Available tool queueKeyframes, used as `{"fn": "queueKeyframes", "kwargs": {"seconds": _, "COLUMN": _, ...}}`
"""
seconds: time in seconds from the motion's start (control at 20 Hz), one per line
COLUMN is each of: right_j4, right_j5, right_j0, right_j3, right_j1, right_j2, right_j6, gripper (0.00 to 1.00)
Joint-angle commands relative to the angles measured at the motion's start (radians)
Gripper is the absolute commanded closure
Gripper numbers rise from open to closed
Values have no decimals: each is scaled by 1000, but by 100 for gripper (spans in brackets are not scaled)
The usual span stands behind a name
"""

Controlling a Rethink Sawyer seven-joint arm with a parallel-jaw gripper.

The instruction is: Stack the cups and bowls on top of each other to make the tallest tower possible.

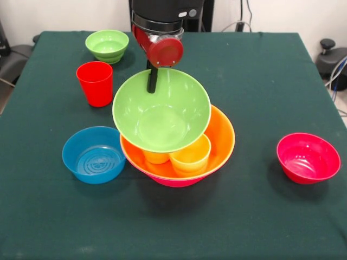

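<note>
The dark green table (pixel 260 216) has broad bare stretches along the bottom of the frame and across the upper right. At center sits the tower (pixel 179 157): a large orange bowl (pixel 223 138) nested in a pink bowl (pixel 179 181), with a yellow cup (pixel 191 157) and an orange cup (pixel 156 157) inside. A medium-large green bowl (pixel 161 110) is tilted toward the camera, held by the gripper above those cups. The gripper (pixel 152 80) comes down from the top center; one dark finger (pixel 152 81) shows at the bowl's far rim, inside it. I cannot tell how far open it is. A blue bowl (pixel 94 154) sits just left of the tower, a red cup (pixel 95 83) and small green bowl (pixel 107 45) upper left, a red bowl (pixel 308 157) well apart at right.
</note>
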Motion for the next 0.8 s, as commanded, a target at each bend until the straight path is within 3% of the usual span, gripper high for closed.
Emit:
{"fn": "queueKeyframes", "kwargs": {"seconds": 0.05, "right_j4": -74, "right_j5": 60, "right_j0": 15, "right_j3": 50, "right_j1": 49, "right_j2": 85, "right_j6": -94, "gripper": 100}}
{"fn": "queueKeyframes", "kwargs": {"seconds": 0.25, "right_j4": -73, "right_j5": 60, "right_j0": 21, "right_j3": 47, "right_j1": 50, "right_j2": 78, "right_j6": -85, "gripper": 100}}
{"fn": "queueKeyframes", "kwargs": {"seconds": 0.3, "right_j4": -74, "right_j5": 61, "right_j0": 23, "right_j3": 45, "right_j1": 51, "right_j2": 76, "right_j6": -84, "gripper": 0}}
{"fn": "queueKeyframes", "kwargs": {"seconds": 0.8, "right_j4": -66, "right_j5": 61, "right_j0": 22, "right_j3": 48, "right_j1": 52, "right_j2": 75, "right_j6": -75, "gripper": 0}}
